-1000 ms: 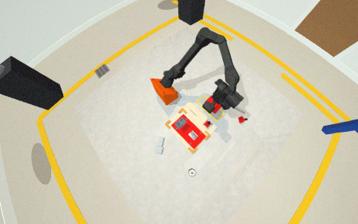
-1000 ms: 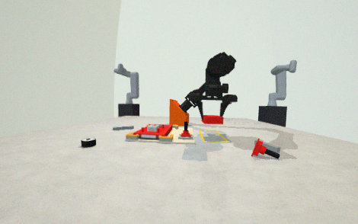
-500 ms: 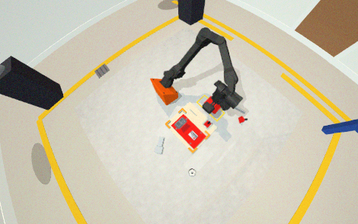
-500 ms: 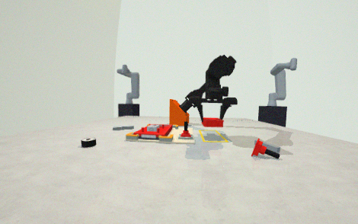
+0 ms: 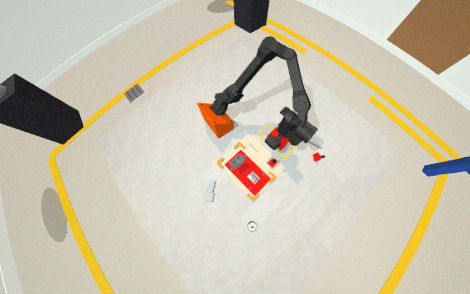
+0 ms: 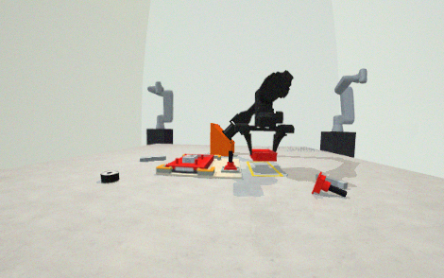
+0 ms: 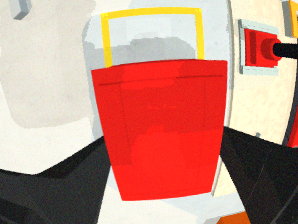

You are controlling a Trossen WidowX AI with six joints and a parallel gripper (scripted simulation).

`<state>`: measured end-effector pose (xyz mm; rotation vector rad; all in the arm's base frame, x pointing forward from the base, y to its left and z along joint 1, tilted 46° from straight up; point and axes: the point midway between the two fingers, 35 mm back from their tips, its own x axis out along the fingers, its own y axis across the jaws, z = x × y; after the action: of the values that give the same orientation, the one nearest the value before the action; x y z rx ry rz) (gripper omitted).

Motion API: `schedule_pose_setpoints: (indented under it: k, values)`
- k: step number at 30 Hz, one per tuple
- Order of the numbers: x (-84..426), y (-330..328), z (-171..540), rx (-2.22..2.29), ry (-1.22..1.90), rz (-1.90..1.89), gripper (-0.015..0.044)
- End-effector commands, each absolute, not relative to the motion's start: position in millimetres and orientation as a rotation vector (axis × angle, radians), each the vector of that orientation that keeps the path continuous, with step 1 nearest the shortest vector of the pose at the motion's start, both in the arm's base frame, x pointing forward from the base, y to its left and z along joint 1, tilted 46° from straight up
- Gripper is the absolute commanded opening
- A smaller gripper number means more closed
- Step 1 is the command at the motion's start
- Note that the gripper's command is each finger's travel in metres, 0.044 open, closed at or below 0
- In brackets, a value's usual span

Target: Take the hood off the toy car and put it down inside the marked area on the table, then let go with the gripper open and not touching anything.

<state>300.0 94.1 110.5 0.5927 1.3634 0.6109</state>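
Note:
The red hood (image 5: 282,140) (image 6: 264,155) (image 7: 162,150) is held level between the two black fingers of my gripper (image 6: 264,153) (image 7: 164,136), which is shut on its sides. It hangs a little above the table, with a gap under it in the exterior view. The marked area, a yellow outline (image 5: 263,129) (image 6: 266,176) (image 7: 152,12), lies below it; in the wrist view the hood covers its near part. The red toy car (image 5: 256,187) (image 6: 181,164) sits between orange corner brackets on a cream board (image 5: 254,141), beside the marked area. The far fingertip is hidden in the top view.
A red base with an upright black stick (image 5: 272,162) (image 6: 230,166) (image 7: 254,47) stands on the board beside the marked area. A similar red piece (image 5: 317,157) (image 6: 320,183) lies tipped over. A grey part (image 5: 210,191) and a black-and-white disc (image 5: 252,224) (image 6: 110,177) lie farther off. An orange block (image 5: 218,122) (image 6: 218,139) stands behind.

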Motion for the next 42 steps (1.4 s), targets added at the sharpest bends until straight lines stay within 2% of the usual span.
schedule_pose_setpoints:
  k: [1, 42]
  values:
    - [299, 96, 108, 0.598, 1.367, 0.608, 0.0000]
    - [300, 111, 93, 0.599, 1.367, 0.610, 0.0000]
